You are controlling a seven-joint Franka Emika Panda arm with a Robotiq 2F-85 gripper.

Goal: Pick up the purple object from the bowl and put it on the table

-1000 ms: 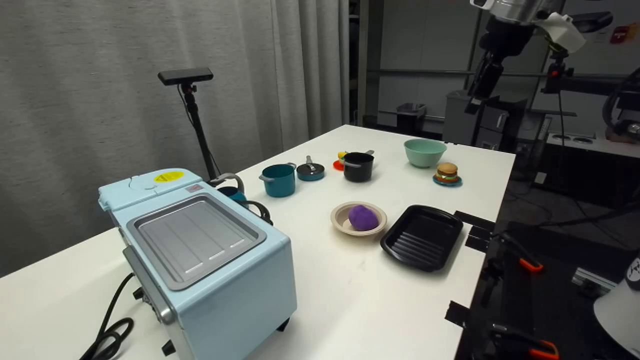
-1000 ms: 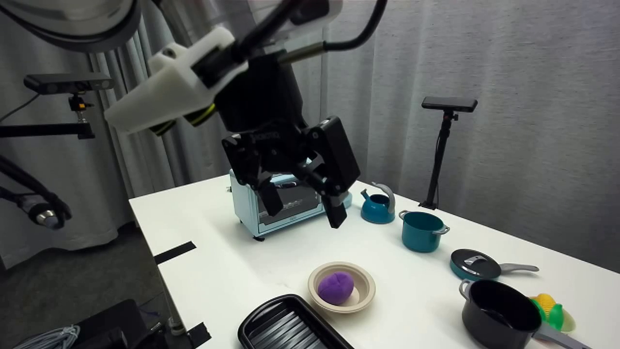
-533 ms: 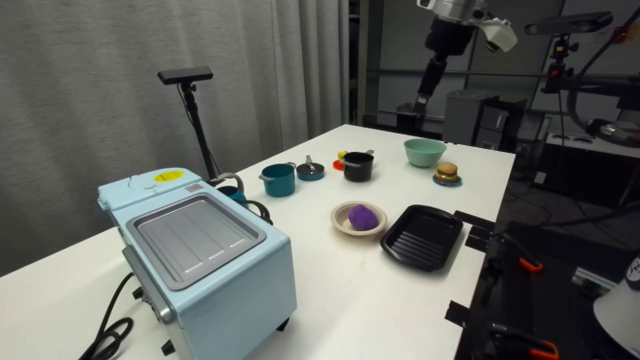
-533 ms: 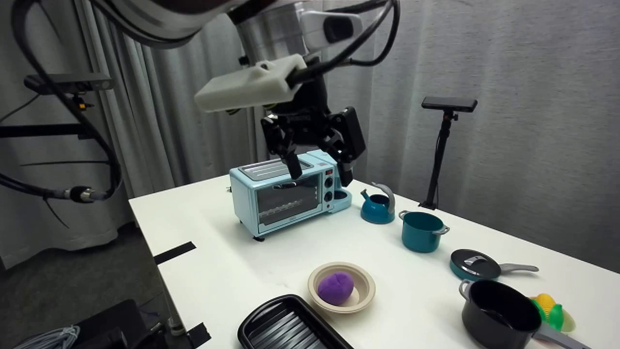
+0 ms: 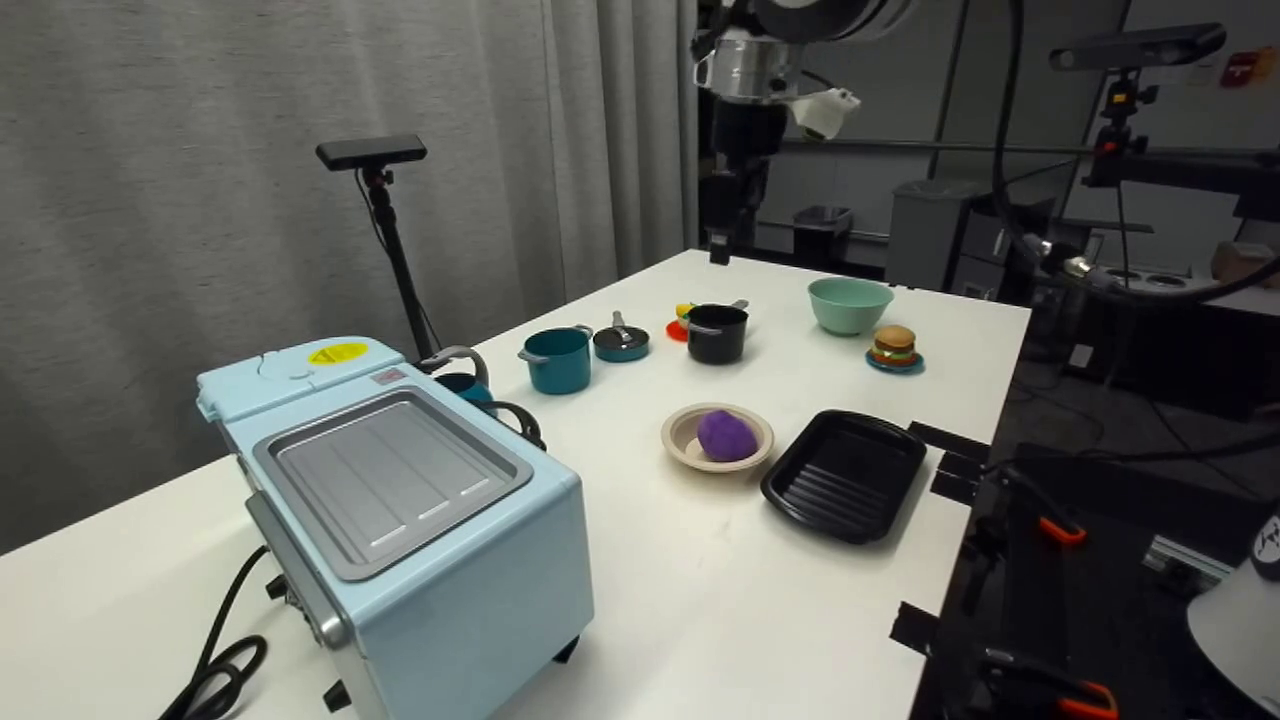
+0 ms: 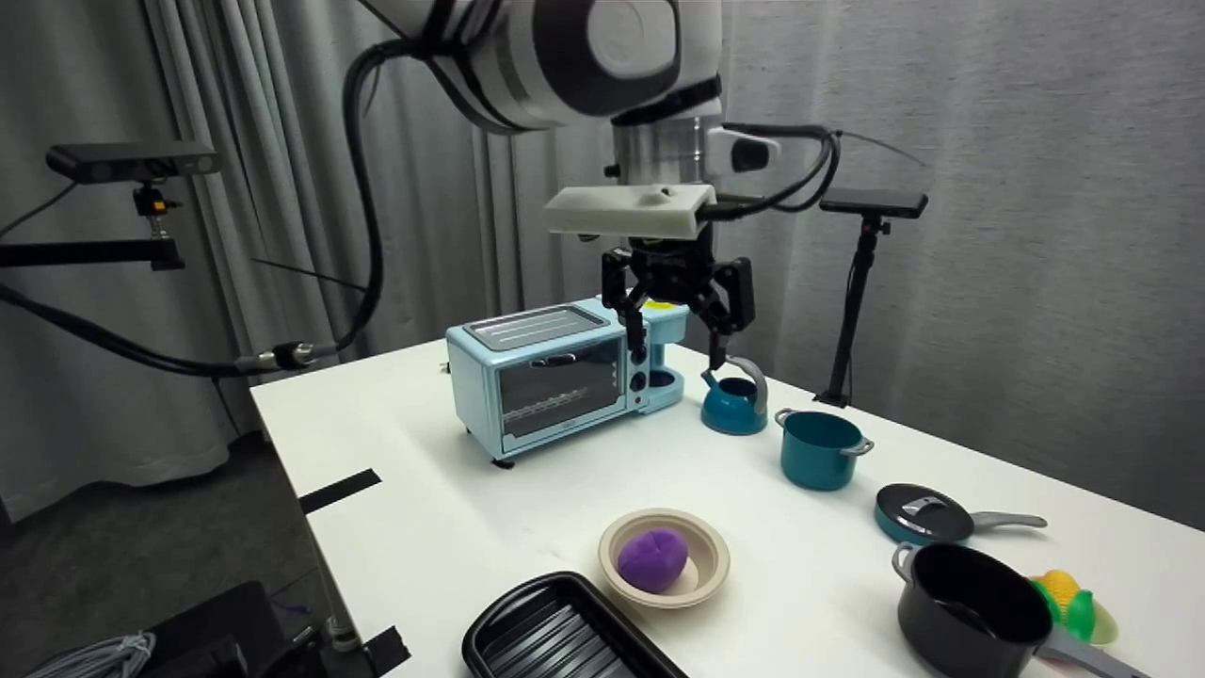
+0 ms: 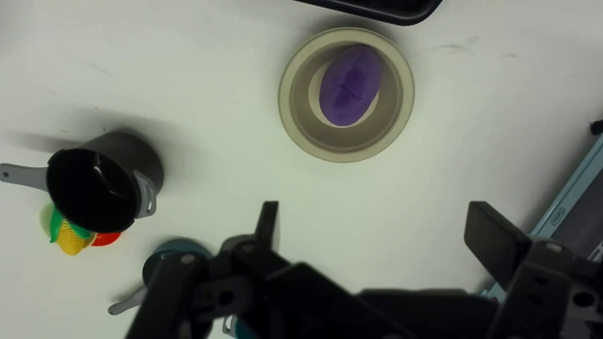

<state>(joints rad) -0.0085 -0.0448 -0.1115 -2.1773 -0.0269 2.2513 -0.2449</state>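
Observation:
The purple object (image 5: 727, 436) lies in the small beige bowl (image 5: 683, 450) on the white table (image 5: 680, 620). In an exterior view the purple object (image 6: 652, 559) rests against one side of the bowl (image 6: 714, 562). My gripper (image 5: 720, 255) is high above the table, pointing down, and touches nothing. The gripper (image 6: 678, 356) also shows with its two fingers spread apart. In the wrist view the gripper (image 7: 372, 209) is wide open and empty. There the purple object (image 7: 351, 87) and the bowl's rim (image 7: 346, 155) lie beyond the fingertips, toward the top of the picture.
A black ridged tray (image 5: 845, 475) sits close beside the bowl. A light-blue toaster oven (image 6: 555, 377), a kettle (image 6: 734, 405), a teal pot (image 6: 821, 450), a lidded pan (image 6: 923, 513) and a black pot (image 6: 970, 612) stand around. A light-green bowl (image 5: 848, 305) and toy burger (image 5: 893, 347) are farther off.
The arm has swung in over the table, and the gripper has turned from slanted to pointing nearly straight down. It stays open. The purple object and bowl have not moved.

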